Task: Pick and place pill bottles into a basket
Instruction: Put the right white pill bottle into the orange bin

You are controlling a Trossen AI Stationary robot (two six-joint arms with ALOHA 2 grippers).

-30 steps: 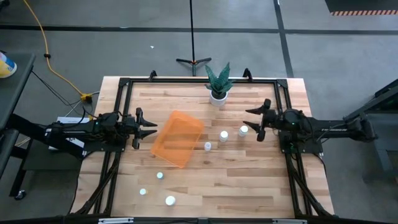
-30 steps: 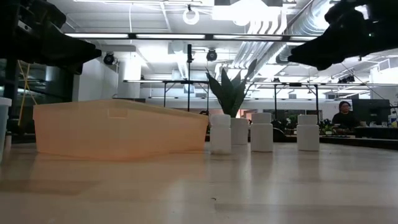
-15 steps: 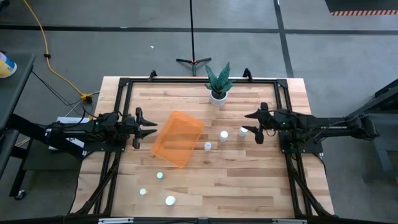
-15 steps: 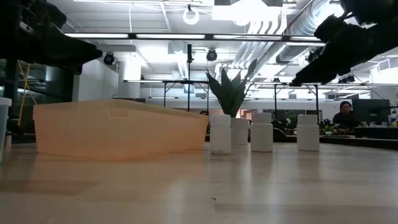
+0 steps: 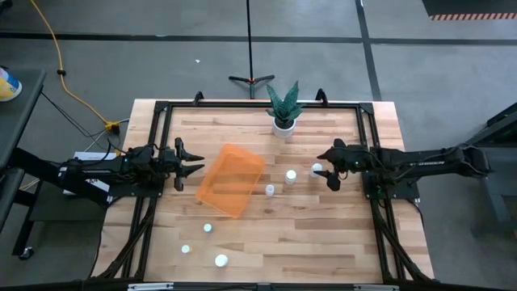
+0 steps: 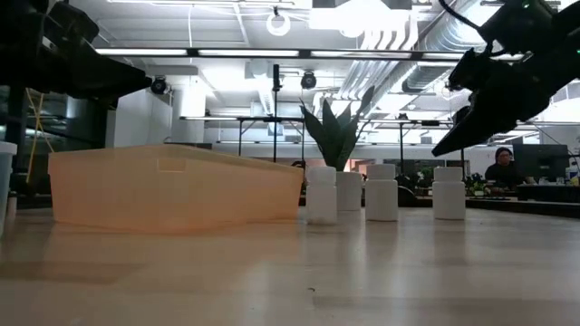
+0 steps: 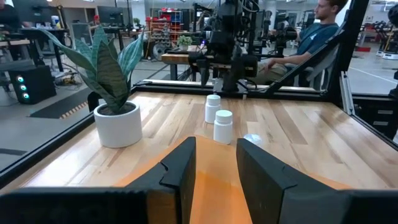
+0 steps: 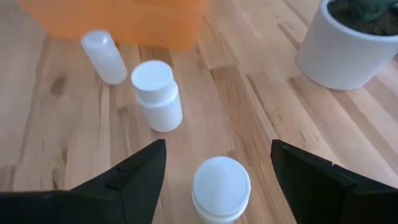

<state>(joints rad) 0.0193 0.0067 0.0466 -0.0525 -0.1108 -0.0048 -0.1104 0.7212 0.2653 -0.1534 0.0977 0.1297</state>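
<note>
The orange basket [image 5: 230,179] lies flat on the table, left of centre. Three white pill bottles stand upright to its right [image 5: 316,170] [image 5: 290,175] [image 5: 270,190]; three more stand near the front edge [image 5: 208,228] [image 5: 186,249] [image 5: 220,260]. My right gripper [image 5: 327,166] is open above the rightmost bottle [image 8: 221,185], its fingers [image 8: 134,180] on either side of the bottle and apart from it. My left gripper [image 5: 198,166] is open and empty, just left of the basket [image 7: 211,180].
A white pot with a green plant [image 5: 283,121] stands at the far edge, behind the bottles. A black frame [image 5: 161,109] runs round the table. A person sits in the room beyond [image 6: 500,163]. Bare wood lies right of the bottles and at the front right.
My right gripper has gone down toward the rightmost bottle, tipping its fingers downward. It stays open. The bottles and the basket have kept still.
</note>
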